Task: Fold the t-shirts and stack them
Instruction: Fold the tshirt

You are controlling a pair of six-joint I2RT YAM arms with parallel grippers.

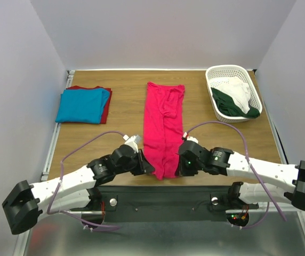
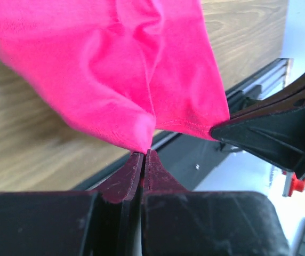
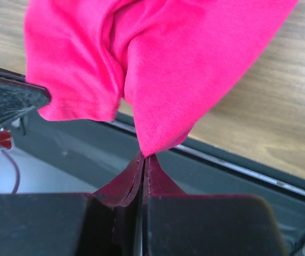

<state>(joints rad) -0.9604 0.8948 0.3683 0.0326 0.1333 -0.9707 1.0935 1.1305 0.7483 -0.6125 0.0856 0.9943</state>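
A crimson-pink t-shirt (image 1: 163,124) lies as a long narrow strip down the middle of the table. My left gripper (image 1: 149,168) is shut on its near left corner (image 2: 142,140). My right gripper (image 1: 178,168) is shut on its near right corner (image 3: 153,143). Both corners are lifted a little at the table's front edge. A folded turquoise-blue t-shirt (image 1: 81,105) lies on a dark red t-shirt (image 1: 106,110) at the back left.
A white lattice basket (image 1: 232,72) at the back right holds a white and a dark green garment. The black base rail (image 1: 163,197) runs along the table's near edge below both grippers.
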